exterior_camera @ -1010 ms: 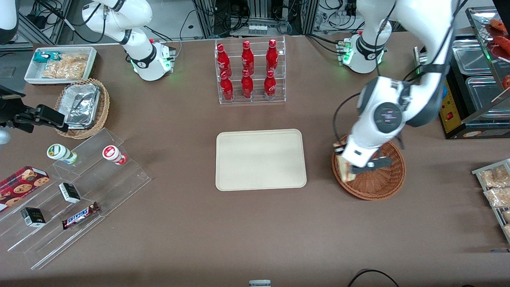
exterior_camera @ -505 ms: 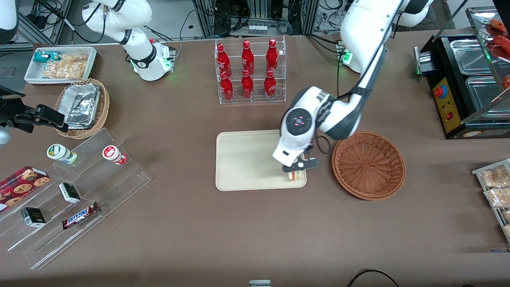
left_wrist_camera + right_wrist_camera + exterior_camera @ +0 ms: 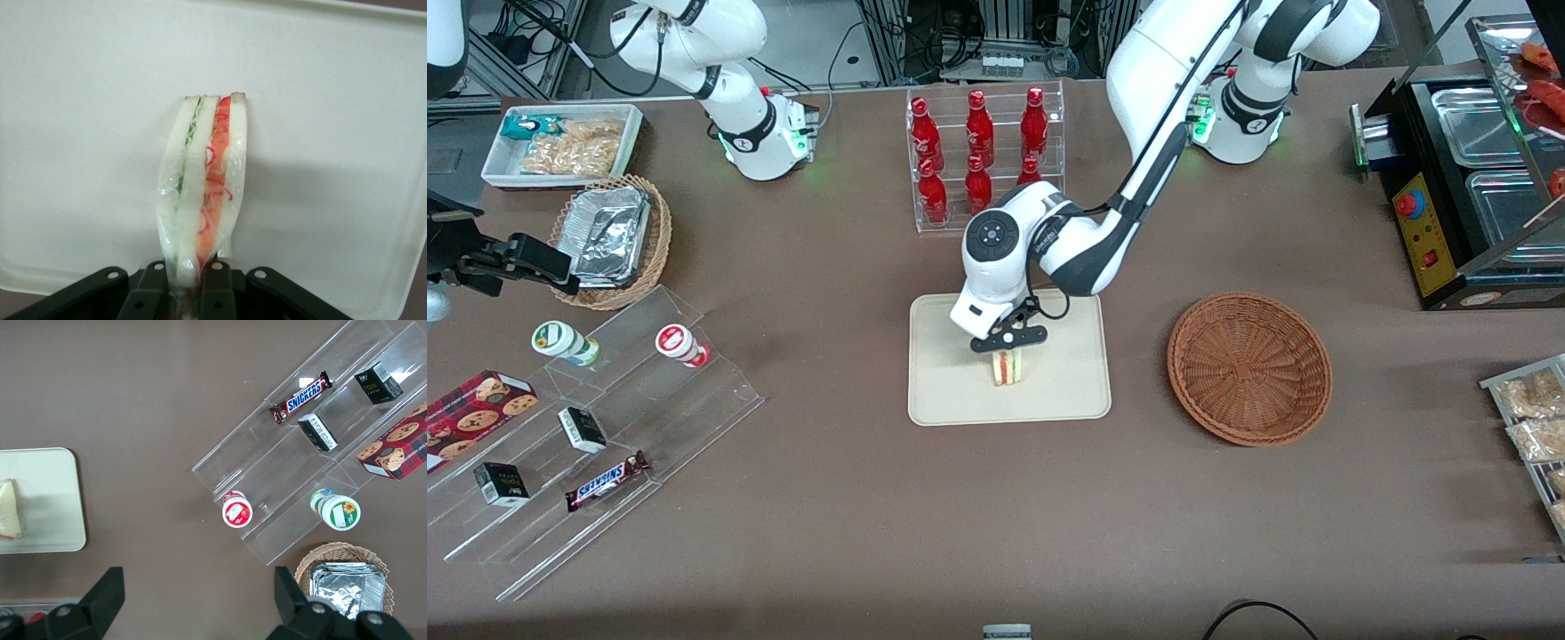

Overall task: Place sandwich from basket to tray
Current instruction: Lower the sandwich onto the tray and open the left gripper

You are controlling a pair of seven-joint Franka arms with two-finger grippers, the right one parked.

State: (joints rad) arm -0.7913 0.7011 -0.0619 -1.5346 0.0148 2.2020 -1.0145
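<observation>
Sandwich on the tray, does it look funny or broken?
Not broken. The sandwich stands on edge over the tray, pinched in the gripper, its bread slices held together in the clear wrap at the free end. The basket is empty. Nothing spilled.

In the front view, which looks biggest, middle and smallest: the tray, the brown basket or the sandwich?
Largest to smallest, as they look in the front view:
1. The tray, a little bigger than the basket.
2. The basket, toward the working arm's end of the table.
3. The sandwich, far smaller, held by the gripper over the tray.
</observation>
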